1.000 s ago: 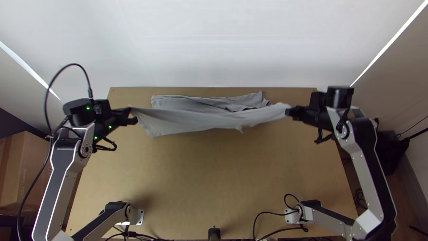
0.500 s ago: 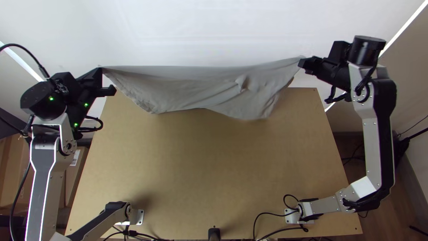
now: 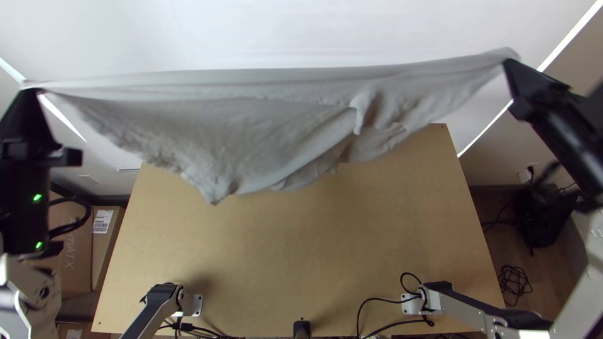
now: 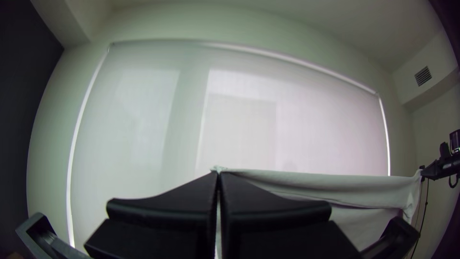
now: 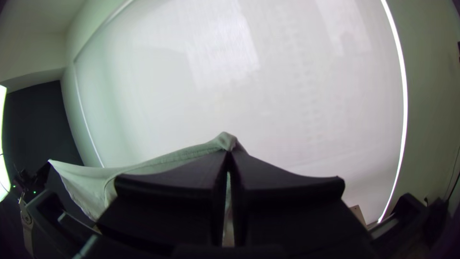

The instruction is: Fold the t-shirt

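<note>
In the top view the left gripper [image 3: 28, 88] and the right gripper [image 3: 510, 63] hold the grey t-shirt [image 3: 239, 125] stretched between them, high above the table's far part. Its upper edge is nearly straight; the rest hangs down in loose folds with a small bunched bit right of the middle. In the left wrist view the left gripper [image 4: 219, 175] is closed on one end of the cloth [image 4: 335, 184]. The right wrist view has the right gripper [image 5: 229, 154] closed on a corner of the t-shirt [image 5: 158, 165].
Below the cloth lies the wooden table [image 3: 301, 251], with both arm bases and black cables [image 3: 377, 301] along its near edge. Cardboard boxes [image 3: 75, 245] stand on the floor at the left. A white blind [image 4: 239, 115] hangs beyond the table's far side.
Both grippers have risen and moved outward, apart from each other. The t-shirt has been lifted off the table between them, and its upper edge now spans much more of the top view.
</note>
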